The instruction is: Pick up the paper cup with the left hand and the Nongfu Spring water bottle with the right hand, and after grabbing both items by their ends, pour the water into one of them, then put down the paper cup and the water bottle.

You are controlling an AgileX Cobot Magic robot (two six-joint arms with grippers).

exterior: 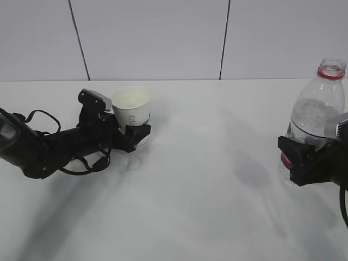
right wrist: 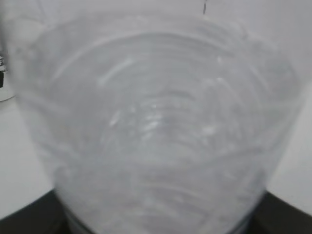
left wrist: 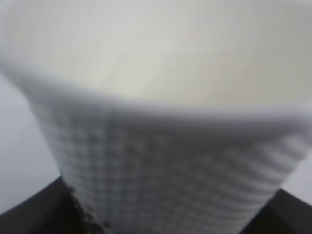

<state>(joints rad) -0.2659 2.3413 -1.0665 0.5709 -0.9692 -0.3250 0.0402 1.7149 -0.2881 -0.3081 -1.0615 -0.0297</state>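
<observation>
Exterior view showed the left hand (exterior: 133, 136) clasping the paper cup (exterior: 132, 111) upper left, the right hand (exterior: 293, 160) gripping the Nongfu Spring water bottle (exterior: 315, 117) at right edge, seemingly for pouring.

Exterior view: slanted down across tabletop (exterior: 196, 206) toward far edge and wall. Wrist views: pressed close, blurred; left shares paper cup (left wrist: 161, 161), right shares water bottle (right wrist: 156, 131).

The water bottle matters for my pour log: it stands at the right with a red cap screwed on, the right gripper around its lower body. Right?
Not quite: the water bottle has no cap. The exterior view shows an open mouth above the red neck ring. The right gripper is around its lower body.
</observation>
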